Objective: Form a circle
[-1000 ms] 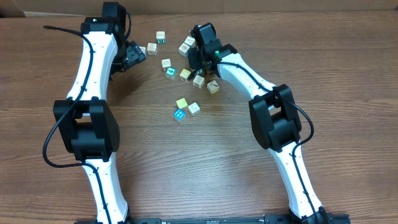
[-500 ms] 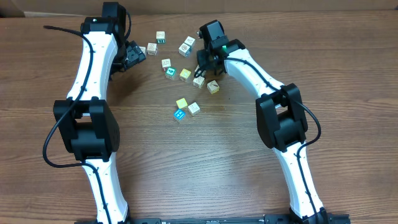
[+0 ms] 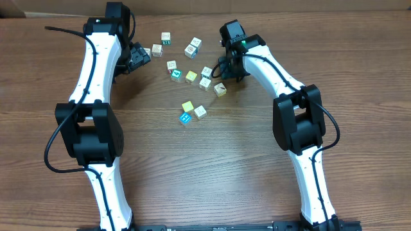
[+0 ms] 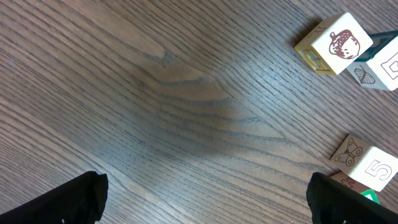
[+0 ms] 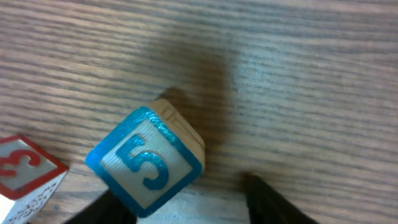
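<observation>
1. Overhead: the cubes point(image 3: 205, 83) lie scattered to the left of my right gripper point(image 3: 226, 69), with no circle formed; there are no containers anywhere.
2. Left wrist: my left gripper point(image 4: 205, 190) gapes wide and empty (an acorn cube point(image 4: 336, 42) sits ahead-right).
3. Right wrist: the jaws are half-open and hold nothing; the blue 5 cube point(image 5: 146, 163) stands between them. I'd centre squarely before closing.
</observation>
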Action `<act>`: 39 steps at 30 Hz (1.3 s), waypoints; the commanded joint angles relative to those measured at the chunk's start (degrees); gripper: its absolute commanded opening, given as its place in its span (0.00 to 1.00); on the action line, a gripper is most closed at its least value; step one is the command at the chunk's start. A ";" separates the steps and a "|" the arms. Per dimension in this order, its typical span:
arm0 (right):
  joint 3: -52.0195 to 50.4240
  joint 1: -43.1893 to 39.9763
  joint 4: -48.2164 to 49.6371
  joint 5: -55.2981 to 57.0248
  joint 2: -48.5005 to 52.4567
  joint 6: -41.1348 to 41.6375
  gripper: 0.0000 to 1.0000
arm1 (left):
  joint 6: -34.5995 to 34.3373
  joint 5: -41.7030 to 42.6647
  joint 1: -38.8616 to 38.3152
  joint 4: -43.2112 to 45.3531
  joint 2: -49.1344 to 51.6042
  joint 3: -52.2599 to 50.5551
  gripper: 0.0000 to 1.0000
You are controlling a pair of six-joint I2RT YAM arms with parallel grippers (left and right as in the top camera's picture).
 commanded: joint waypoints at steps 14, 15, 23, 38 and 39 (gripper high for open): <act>0.85 -0.37 4.68 0.50 -1.40 -7.06 0.61 | 0.09 -0.50 0.09 -0.07 -0.66 0.85 0.99; 0.85 -0.37 5.22 0.52 -1.40 -7.28 0.60 | 0.09 -0.50 0.09 -0.07 -0.66 0.85 1.00; 1.07 -0.20 7.76 0.55 -1.40 -7.28 0.52 | 0.09 -0.50 0.09 -0.07 -0.66 0.85 1.00; 1.05 -0.20 8.13 0.52 -3.65 -7.65 0.38 | 0.09 -0.50 0.09 -0.07 -0.66 0.85 0.99; 1.05 -0.20 7.96 0.52 -3.63 -7.65 0.36 | 0.09 -0.50 0.09 -0.07 -0.66 0.85 0.99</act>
